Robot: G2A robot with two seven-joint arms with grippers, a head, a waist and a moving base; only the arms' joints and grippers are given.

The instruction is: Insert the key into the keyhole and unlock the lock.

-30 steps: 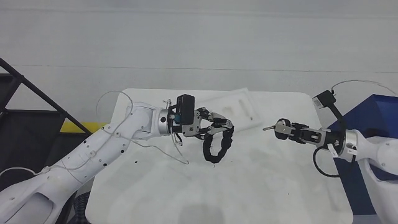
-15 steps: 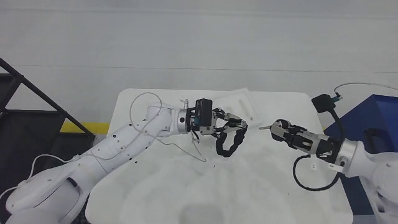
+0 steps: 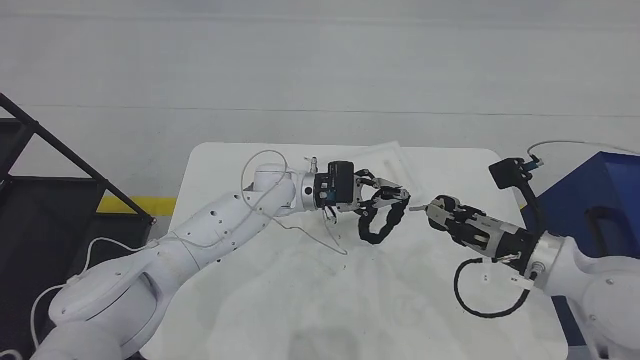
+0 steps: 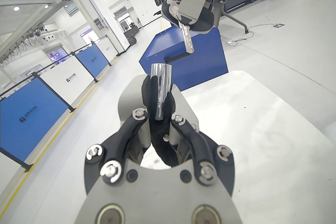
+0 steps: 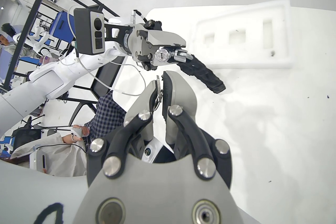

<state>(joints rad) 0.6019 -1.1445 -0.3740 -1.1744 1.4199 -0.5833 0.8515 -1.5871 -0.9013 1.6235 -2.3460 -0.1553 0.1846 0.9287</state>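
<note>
The left tool (image 4: 157,89) is pinching the cable lock (image 3: 378,222) by its chrome cylinder (image 4: 160,88), fingers pressed against it, and is holding it in the air above the worktop (image 3: 300,300). The keyhole (image 5: 162,55) end is facing the other arm, which is presenting the opening for head-on entry. The lock's black cable (image 5: 203,72) is hanging free below the cylinder, clear of the insertion path. The right tool (image 5: 160,82) is clamping the bow of the key (image 4: 187,38) and leaving the whole blade projecting forward, so the blade can enter without the fingers meeting the cylinder. The blade tip is lying just beside the cylinder's end face, not yet inside. Judged from the left wrist view, the blade is sitting off the cylinder's axis and at an angle to it, so alignment is probably needing correction before any push. A white foam tray (image 5: 262,62) is resting on the far side of the worktop, taking no part in this step
</note>
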